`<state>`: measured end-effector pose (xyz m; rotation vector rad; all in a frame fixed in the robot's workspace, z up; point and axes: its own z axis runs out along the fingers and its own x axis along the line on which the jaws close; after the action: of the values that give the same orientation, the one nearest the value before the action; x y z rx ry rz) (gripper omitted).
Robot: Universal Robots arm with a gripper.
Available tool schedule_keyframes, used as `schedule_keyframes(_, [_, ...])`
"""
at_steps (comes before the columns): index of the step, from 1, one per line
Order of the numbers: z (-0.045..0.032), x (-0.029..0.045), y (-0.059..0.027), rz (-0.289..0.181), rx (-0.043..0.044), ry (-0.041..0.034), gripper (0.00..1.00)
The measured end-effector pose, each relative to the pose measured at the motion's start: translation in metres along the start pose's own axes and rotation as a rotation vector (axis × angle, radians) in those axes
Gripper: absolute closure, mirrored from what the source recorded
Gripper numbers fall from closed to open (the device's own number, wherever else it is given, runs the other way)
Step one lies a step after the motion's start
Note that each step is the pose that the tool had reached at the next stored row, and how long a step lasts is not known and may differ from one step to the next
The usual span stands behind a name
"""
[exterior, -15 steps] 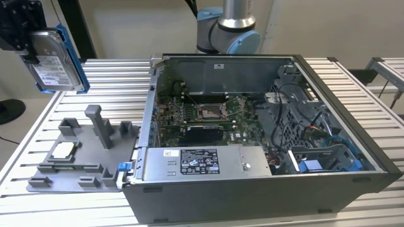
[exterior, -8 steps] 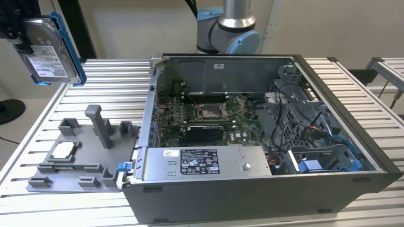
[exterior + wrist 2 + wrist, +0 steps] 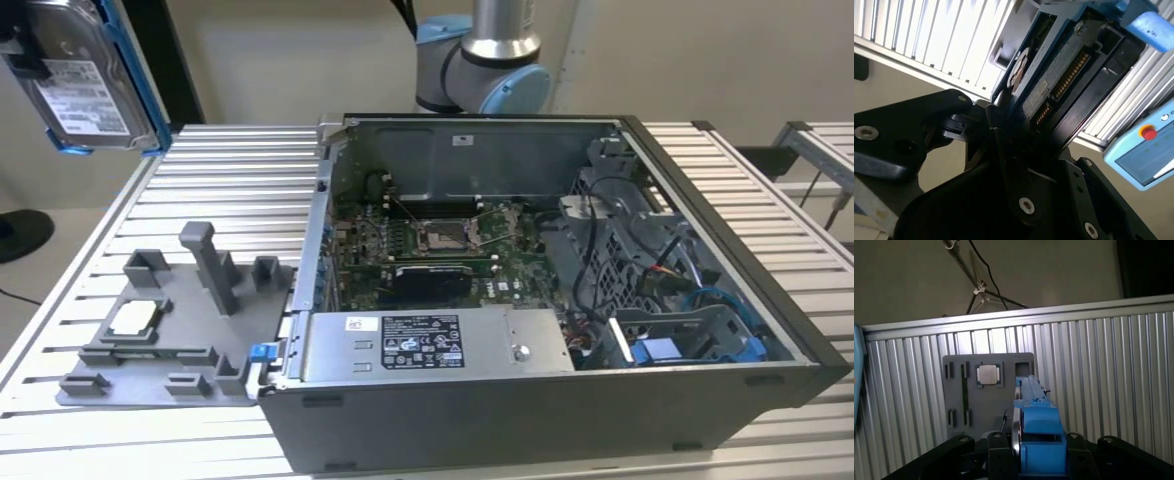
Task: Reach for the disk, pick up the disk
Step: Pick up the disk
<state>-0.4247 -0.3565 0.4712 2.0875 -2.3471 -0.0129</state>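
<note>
disk (image 3: 80, 95) sits clenched edge-on in my claw (image 3: 1036, 460), raised clear of the ribbed worktop (image 3: 227, 170) at the exterior view's left, above the grey fixture (image 3: 160, 340) and well apart from the open computer case (image 3: 561, 400). to do this pick well, i judge the squeeze should be firm and even on both sides, with the drive held steady so it cannot slip or swing. it is a flat silver metal drive with a white printed label, a blue plastic bracket along its edges and gold connector contacts (image 3: 1070, 74) at one end.
</note>
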Motion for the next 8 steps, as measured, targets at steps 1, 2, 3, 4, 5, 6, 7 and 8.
schedule_keyframes(1, [-0.0035, 0.0, 0.0, 0.0, 0.0, 0.0, 1.0])
schedule_keyframes(2, [-0.0072, 0.0, 0.0, 0.0, -0.0001, 0.0, 1.0])
schedule_keyframes(3, [-0.0104, -0.0001, 0.0001, 0.0, -0.0001, 0.0001, 1.0])
schedule_keyframes(4, [-0.0135, -0.0001, 0.0001, 0.0, 0.0, 0.0, 1.0])
schedule_keyframes(5, [-0.0159, -0.0001, 0.0001, 0.0, -0.0001, 0.0001, 1.0])
schedule_keyframes(6, [-0.0167, -0.0001, 0.0001, 0.0, -0.0002, -0.0003, 1.0])
schedule_keyframes(7, [-0.0166, -0.0001, 0.0001, 0.0, -0.0001, -0.0008, 1.0])
schedule_keyframes(8, [-0.0167, -0.0001, 0.0, 0.0, -0.0001, -0.0012, 1.0])
